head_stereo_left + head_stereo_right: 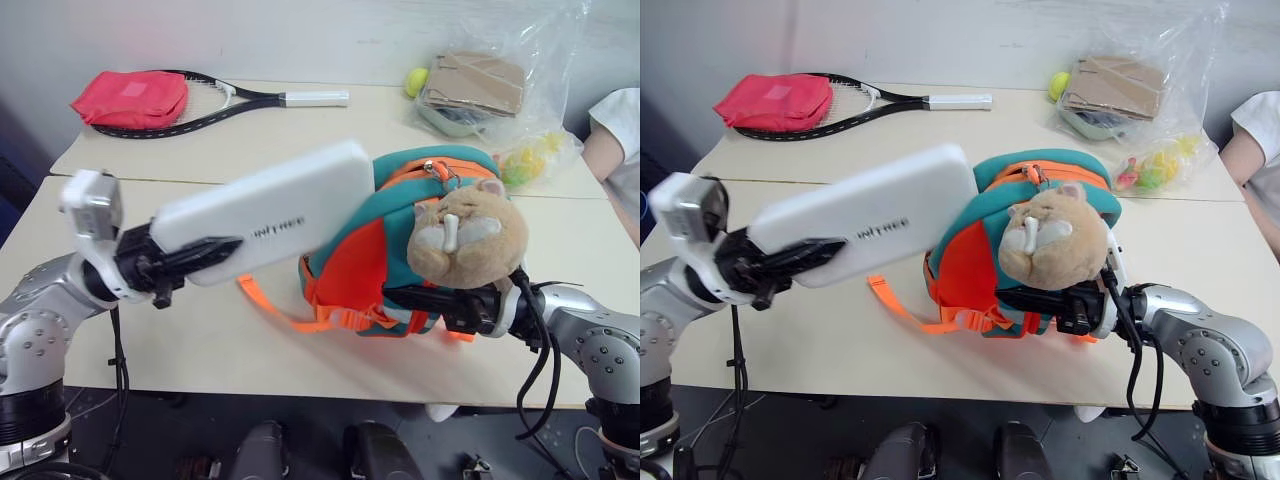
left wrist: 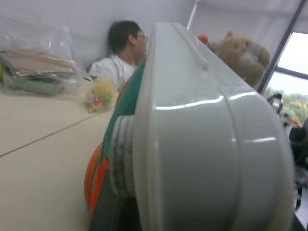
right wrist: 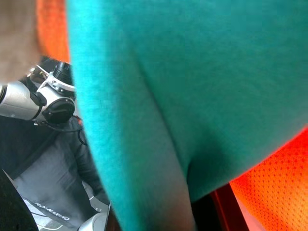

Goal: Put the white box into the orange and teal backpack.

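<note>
Two hands are busy above the surface [image 1: 200, 350]: the left hand [image 1: 205, 255] clasps the box [image 1: 265, 210], lifted and tilted, its far end touching the backpack [image 1: 350, 265]. Right hand [image 1: 420, 300] is clenched on the backpack's near side, under the plush toy [image 1: 465, 240].

Left hand [image 1: 205, 262] grips the white box [image 1: 265, 210], tilted up, its far end at the orange and teal backpack [image 1: 375, 250], which the right hand [image 1: 420, 298] holds above the bench [image 1: 200, 340].
</note>
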You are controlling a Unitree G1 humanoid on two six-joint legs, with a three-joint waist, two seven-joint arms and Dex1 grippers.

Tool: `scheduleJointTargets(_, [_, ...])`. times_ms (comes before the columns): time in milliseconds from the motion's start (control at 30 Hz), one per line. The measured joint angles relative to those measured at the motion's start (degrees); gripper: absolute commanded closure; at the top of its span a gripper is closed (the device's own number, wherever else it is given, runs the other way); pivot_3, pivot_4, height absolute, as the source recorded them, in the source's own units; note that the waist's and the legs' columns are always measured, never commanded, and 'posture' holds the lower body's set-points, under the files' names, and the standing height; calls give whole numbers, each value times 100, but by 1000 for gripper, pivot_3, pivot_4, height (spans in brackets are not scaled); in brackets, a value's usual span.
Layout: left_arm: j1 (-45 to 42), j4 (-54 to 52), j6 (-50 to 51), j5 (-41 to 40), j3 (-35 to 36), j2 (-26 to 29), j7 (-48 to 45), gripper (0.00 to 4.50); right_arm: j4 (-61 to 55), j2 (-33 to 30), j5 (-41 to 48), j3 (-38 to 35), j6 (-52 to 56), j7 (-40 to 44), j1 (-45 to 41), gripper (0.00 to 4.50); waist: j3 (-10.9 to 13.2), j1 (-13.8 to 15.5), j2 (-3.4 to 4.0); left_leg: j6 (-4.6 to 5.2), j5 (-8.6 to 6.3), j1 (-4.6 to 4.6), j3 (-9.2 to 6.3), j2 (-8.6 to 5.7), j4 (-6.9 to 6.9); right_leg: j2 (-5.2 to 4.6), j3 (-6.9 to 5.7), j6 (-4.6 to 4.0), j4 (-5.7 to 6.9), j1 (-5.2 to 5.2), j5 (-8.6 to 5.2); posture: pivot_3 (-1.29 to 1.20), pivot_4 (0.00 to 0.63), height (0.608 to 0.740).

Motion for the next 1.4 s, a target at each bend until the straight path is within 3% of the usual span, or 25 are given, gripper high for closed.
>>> scheduleJointTargets(133, [-309, 409, -835, 1179, -783, 353, -427, 3275, -14, 24, -27, 6, 0, -9, 31, 4465, 0, 3, 1, -1, 0, 1, 3, 0, -1, 1, 2, 0, -1, 0, 0, 0, 150, 740])
scheduleJointTargets(300, [-1211, 845, -1098, 1853, -1512, 148, -458, 3275, -40, 33, -33, -2, 1, -22, 44, 4465, 0, 37, 0, 3, 0, 0, 0, -1, 3, -1, 1, 0, 0, 2, 0, 0, 150, 740])
scheduleJointTargets(567, [-3286, 1835, -762, 2885, -3076, -1586, 121, 3275, -72, 44, -114, 82, -6, 64, -64, 4465, 0, 160, 0, 9, 2, -39, -7, -2, 38, 8, -16, 7, 20, -13, 4, 0, 150, 740])
scheduleJointTargets(733, [-3457, 2589, -1105, 3408, -3399, -2481, 394, 3275, -71, 145, -211, 89, -53, 32, -120, 4465, 1, 145, 2, 9, 3, -40, -13, 5, 50, 10, -20, 7, 24, -14, 4, 0, 150, 740])
scheduleJointTargets(867, [-3418, 2933, -1483, 3448, -3106, -2929, 588, 1978, -74, 243, -227, 85, -130, -42, -121, 4500, 2, 154, 2, 11, 2, -48, -24, 2, 71, 5, -25, 8, 19, -10, 4, 0, 150, 740])
scheduleJointTargets(1000, [-3252, 2939, -1645, 3203, -2653, -2645, 221, 855, -133, 259, -234, 85, -141, -145, -40, 4500, 3, 102, 5, 6, 4, -48, -24, 9, 68, 11, -28, 7, 22, -13, 4, 0, 150, 740])
scheduleJointTargets(1100, [-3112, 2898, -1694, 2855, -2240, -1996, -541, 139, -140, 316, -284, 89, -149, -228, 9, 4500, 4, 37, 7, -2, 8, -48, -26, 11, 61, 14, -31, 7, 25, -18, 4, 0, 150, 740])
scheduleJointTargets(1233, [-3058, 2894, -1763, 2735, -1979, -979, -1639, 22, -144, 359, -337, 90, -177, -292, 44, 4500, 4, 10, 8, 1, 7, -47, -29, 6, 62, 11, -33, 7, 25, -10, 4, 0, 150, 740])
scheduleJointTargets(1400, [-2928, 2631, -1610, 2543, -1787, -409, -2221, 22, -147, 402, -419, 99, -247, -319, 41, 4500, 5, 69, 7, 11, 1, -54, -36, 2, 66, 4, -35, 7, 25, -6, 4, 0, 150, 740])
